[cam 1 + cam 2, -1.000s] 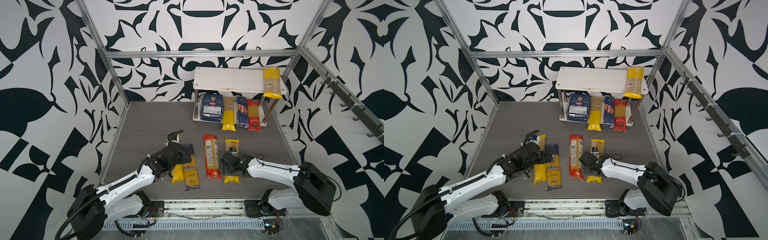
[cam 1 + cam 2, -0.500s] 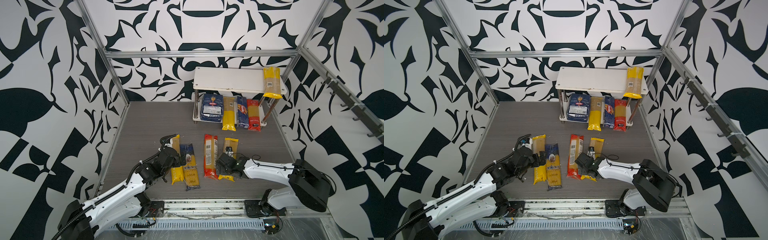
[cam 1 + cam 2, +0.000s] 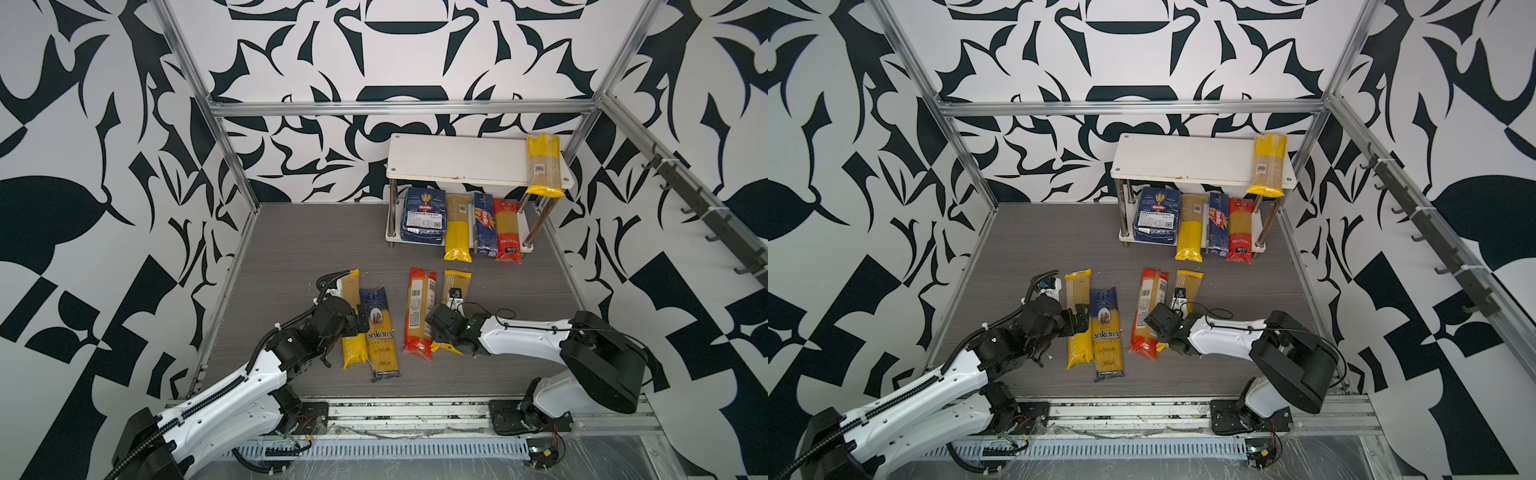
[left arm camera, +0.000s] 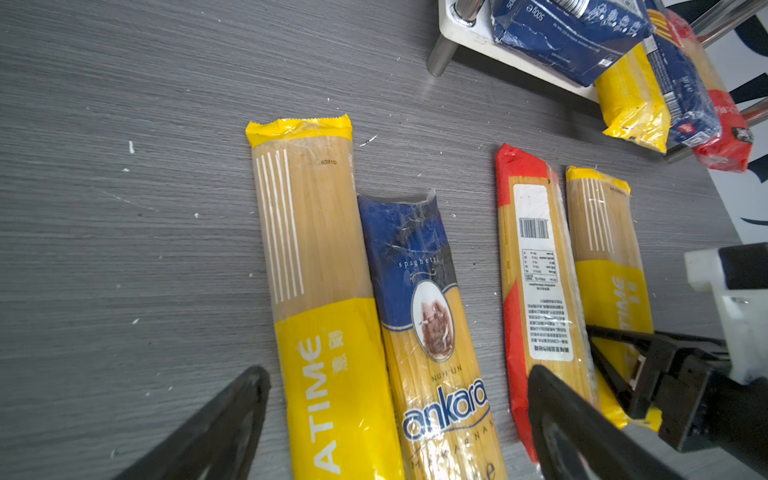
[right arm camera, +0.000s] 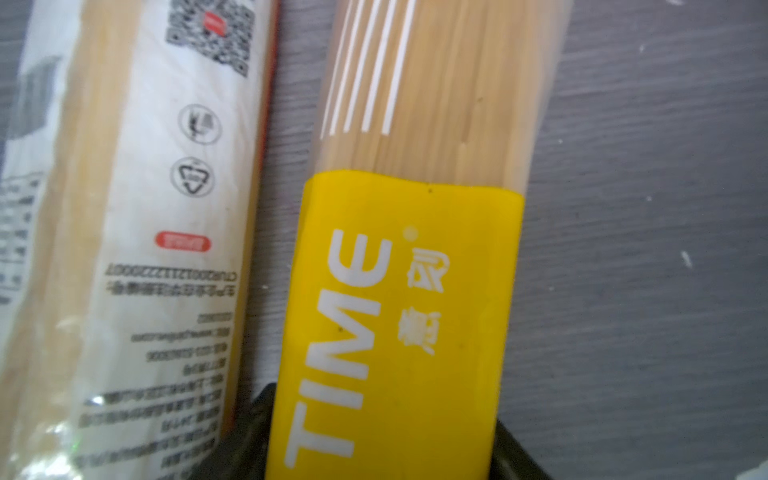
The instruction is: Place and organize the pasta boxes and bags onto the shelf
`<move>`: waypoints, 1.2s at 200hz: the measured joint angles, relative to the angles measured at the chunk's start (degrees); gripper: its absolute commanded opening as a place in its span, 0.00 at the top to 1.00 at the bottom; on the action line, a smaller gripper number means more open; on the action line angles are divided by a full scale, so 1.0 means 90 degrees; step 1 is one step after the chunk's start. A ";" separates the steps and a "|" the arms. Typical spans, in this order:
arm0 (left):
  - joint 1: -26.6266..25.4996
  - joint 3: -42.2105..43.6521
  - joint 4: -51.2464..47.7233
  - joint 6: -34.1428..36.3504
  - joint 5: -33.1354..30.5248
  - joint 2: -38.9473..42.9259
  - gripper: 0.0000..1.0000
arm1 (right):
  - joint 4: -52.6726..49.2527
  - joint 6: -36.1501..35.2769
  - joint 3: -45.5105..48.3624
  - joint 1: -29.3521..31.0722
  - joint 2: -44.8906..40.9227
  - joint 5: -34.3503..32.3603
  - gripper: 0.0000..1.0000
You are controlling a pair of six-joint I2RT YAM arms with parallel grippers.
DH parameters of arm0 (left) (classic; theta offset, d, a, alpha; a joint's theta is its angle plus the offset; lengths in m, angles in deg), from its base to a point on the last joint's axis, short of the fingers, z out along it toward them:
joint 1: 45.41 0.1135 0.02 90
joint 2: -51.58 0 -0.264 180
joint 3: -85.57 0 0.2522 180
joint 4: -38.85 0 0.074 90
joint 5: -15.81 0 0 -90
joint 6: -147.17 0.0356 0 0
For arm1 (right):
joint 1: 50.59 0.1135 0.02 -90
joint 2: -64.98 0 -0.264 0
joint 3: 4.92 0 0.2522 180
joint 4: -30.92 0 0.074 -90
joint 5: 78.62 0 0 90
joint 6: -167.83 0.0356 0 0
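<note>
The right gripper (image 5: 382,415) clasps the yellow PASTATIME bag (image 5: 399,291) by its 2 long sides, beside the red bag (image 5: 124,249).

On the yellow-banded bag (image 4: 316,291): "ATIME" in white along the yellow band, two white Chinese characters beside it, "250310" stamped on the clear part.

On the navy-ended bag (image 4: 432,332): "spaghetti", "NUH'UN", and a large white "ankara".

On the red-ended bag (image 4: 536,291): white label with barcode, QR code and recycling triangle; small print too fine to read.

On the second yellow-banded bag (image 5: 399,311): "TIME" plus two Chinese characters.

On the wide navy box (image 3: 424,214): "Barilla" in a red oval; "500g e" on a side face in the left wrist view.

On the narrow navy box (image 3: 485,222): "Barilla" lengthwise.
</note>
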 measured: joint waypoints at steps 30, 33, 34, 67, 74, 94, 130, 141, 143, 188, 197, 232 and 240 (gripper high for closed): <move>0.0000 0.0000 -0.0160 0.0002 -0.0024 0.0182 0.01 | 0.0131 -0.0056 0.0090 -0.0002 -0.0117 -0.0024 0.53; -0.0002 0.0000 -0.0182 0.0002 -0.0032 0.0202 0.01 | 0.0146 -0.0068 0.0097 -0.0005 -0.0153 -0.0017 0.54; -0.0002 0.0000 -0.0194 0.0002 -0.0034 0.0214 0.01 | 0.0146 -0.0073 0.0100 -0.0005 -0.0163 -0.0015 0.54; -0.0005 0.0000 -0.0362 0.0005 -0.0095 0.0376 0.01 | 0.0095 -0.0189 0.0223 -0.0056 -0.0563 0.0270 0.62; -0.0005 -0.0002 -0.0362 0.0007 -0.0102 0.0381 0.01 | 0.0022 -0.0197 0.0272 -0.0058 -0.0673 0.0355 0.63; -0.0005 -0.0027 -0.0389 0.0029 -0.0109 0.0369 0.01 | -0.0221 -0.0211 0.0389 -0.0058 -0.1013 0.0636 0.66; -0.0005 -0.0192 -0.0440 0.0087 -0.0114 0.0231 0.01 | -0.0576 -0.0270 0.0478 -0.0177 -0.1413 0.1137 0.74; -0.0005 -0.0245 -0.0457 0.0102 -0.0114 0.0194 0.01 | -0.0571 -0.0294 0.0512 -0.0287 -0.1498 0.1319 0.76; -0.0005 -0.0255 -0.0459 0.0107 -0.0114 0.0194 0.01 | -0.0563 -0.0304 0.0520 -0.0311 -0.1513 0.1355 0.76; -0.0005 -0.0294 -0.0488 0.0143 -0.0146 0.0197 0.01 | -0.0136 -0.0391 0.0804 -0.1018 -0.1817 0.2283 0.81; -0.0005 -0.0294 -0.0508 0.0151 -0.0163 0.0202 0.01 | -0.0024 -0.0410 0.0867 -0.1158 -0.1885 0.2472 0.81; -0.0005 -0.0325 -0.0634 0.0209 -0.0226 0.0233 0.01 | 0.0311 -0.0454 0.1124 -0.1586 -0.2181 0.3138 0.84; -0.0005 -0.0347 -0.0651 0.0226 -0.0233 0.0245 0.01 | 0.0323 -0.0452 0.1146 -0.1647 -0.2254 0.3257 0.84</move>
